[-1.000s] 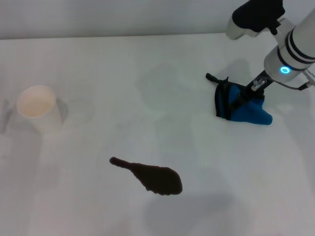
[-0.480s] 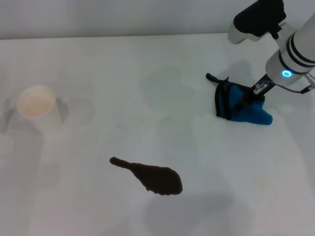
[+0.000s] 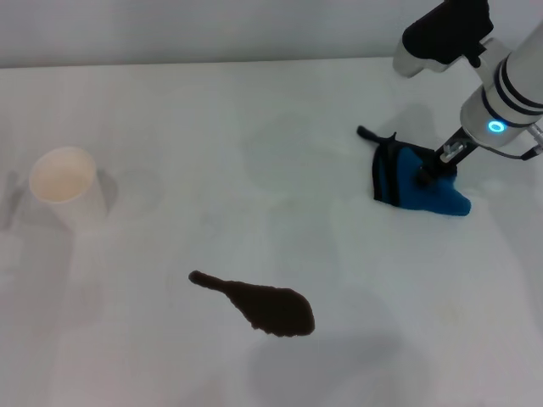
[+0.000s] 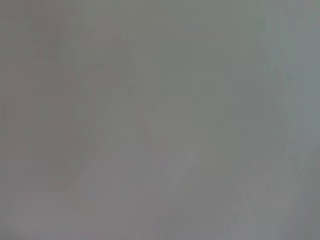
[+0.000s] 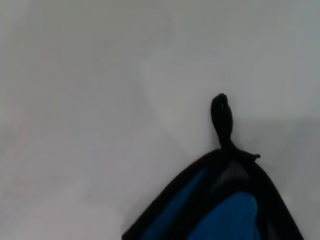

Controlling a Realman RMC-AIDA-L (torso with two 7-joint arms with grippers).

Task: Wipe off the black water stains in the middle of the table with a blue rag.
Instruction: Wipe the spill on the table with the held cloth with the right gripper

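The black water stains (image 3: pixel 265 308) form one tadpole-shaped blotch on the white table (image 3: pixel 212 153), near the front middle. The blue rag (image 3: pixel 434 197) with black edging lies bunched at the back right, far from the blotch. My right gripper (image 3: pixel 427 175) reaches down into the top of the rag and is closing on it. In the right wrist view the blue rag (image 5: pixel 225 217) fills the lower edge and its black loop (image 5: pixel 222 117) points away across the table. My left gripper is out of sight, and the left wrist view shows only a plain grey surface.
A white paper cup (image 3: pixel 66 186) stands upright at the left side of the table. The table's far edge (image 3: pixel 204 63) runs along the top of the head view.
My right gripper has shifted slightly to the right, and the rag has slid a little that way with it. The stain and the cup have not moved.
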